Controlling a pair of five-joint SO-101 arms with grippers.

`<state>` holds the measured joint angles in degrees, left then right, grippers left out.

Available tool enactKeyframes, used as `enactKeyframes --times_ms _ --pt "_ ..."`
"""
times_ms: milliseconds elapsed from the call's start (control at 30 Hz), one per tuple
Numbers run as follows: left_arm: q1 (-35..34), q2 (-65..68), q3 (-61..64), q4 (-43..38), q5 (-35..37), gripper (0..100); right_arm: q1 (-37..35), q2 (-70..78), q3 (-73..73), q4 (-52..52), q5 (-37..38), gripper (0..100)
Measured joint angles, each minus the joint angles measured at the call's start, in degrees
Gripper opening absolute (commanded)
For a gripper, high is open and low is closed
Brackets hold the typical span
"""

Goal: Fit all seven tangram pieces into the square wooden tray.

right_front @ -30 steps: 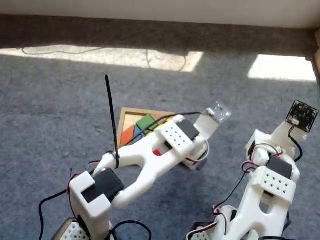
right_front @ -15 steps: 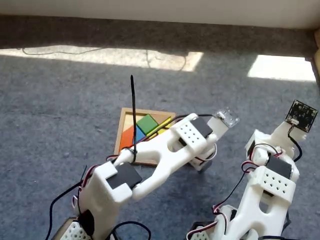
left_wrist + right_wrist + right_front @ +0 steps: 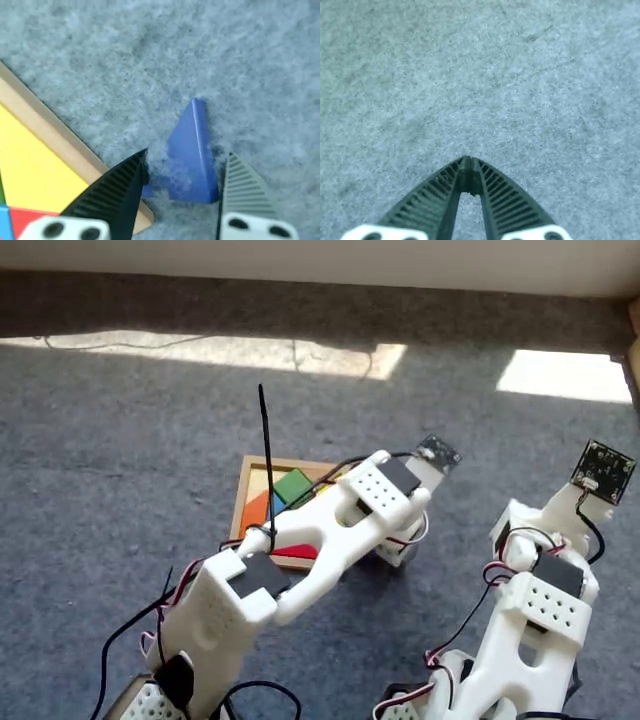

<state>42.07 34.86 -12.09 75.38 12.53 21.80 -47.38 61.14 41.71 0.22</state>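
A blue triangle piece [image 3: 187,150] lies on the grey carpet just outside the wooden tray's rim [image 3: 60,137]. My left gripper [image 3: 187,155] is open, with one finger on each side of the blue triangle. A yellow piece [image 3: 35,170] sits in the tray beside that rim. In the high view the square tray [image 3: 247,472] holds green [image 3: 293,486], orange [image 3: 256,510] and red [image 3: 295,552] pieces, and my left arm [image 3: 330,530] hides much of it. My right gripper [image 3: 468,161] is shut over bare carpet.
My right arm [image 3: 540,610] stands folded at the lower right, away from the tray. A black cable tie [image 3: 266,460] sticks up from the left arm. Sunlit patches [image 3: 560,375] lie on the carpet far behind.
My left arm has moved only a little, keeping its gripper by the tray's right side. The right arm has not moved.
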Motion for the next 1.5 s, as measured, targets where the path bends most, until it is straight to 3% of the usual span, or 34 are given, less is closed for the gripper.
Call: enactKeyframes --times_ms 133,300,600,933,1300,1500 --pt "-0.1 0.0 0.0 0.0 0.5 22 0.0 0.0 0.0 0.0 0.0 0.7" --pt "0.0 0.0 0.0 0.0 0.6 11 0.0 0.0 0.0 0.0 0.0 0.7" --pt "0.0 0.1 0.0 -0.2 0.7 1 0.0 0.0 0.0 0.0 0.0 0.7" --pt "-0.4 -4.9 0.1 2.4 -2.2 0 -1.4 0.0 0.0 0.0 0.0 0.7" --pt "-9.5 -14.3 0.1 8.8 -12.4 0 -3.3 0.0 0.0 -1.1 0.0 0.7" --pt "-18.8 -14.6 0.1 9.0 -19.4 0 -6.8 0.0 1.7 -4.9 0.0 0.7"
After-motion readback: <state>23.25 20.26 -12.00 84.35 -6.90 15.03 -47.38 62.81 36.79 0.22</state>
